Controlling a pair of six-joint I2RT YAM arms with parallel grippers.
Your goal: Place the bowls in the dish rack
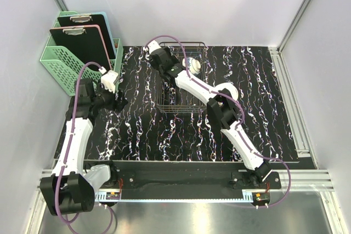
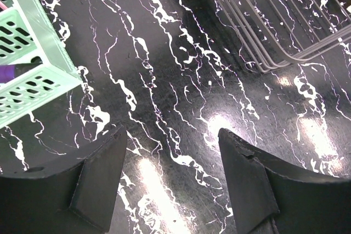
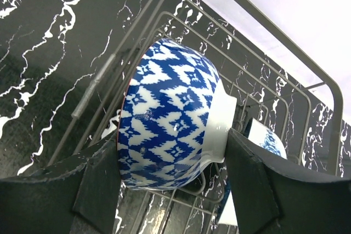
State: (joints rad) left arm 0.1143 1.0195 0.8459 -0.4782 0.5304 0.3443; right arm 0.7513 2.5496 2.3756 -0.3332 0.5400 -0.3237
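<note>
My right gripper (image 3: 174,138) is shut on a white bowl with blue pattern (image 3: 175,102). It holds the bowl on its side inside the dark wire dish rack (image 3: 263,23), one finger at the rim and one at the foot. A second blue-patterned bowl (image 3: 267,140) stands in the rack just to the right of it. In the top view the rack (image 1: 181,102) sits at the table's middle back, with a white bowl (image 1: 192,65) showing beside the right gripper (image 1: 180,67). My left gripper (image 2: 173,132) is open and empty above the bare table. Another white dish is on the table right of the rack.
A mint green lattice basket (image 1: 63,67) holding clipboards stands at the back left, and its corner (image 2: 38,75) is near my left gripper. The rack's near corner (image 2: 274,53) shows at the upper right of the left wrist view. The table is black marble-patterned (image 1: 263,91).
</note>
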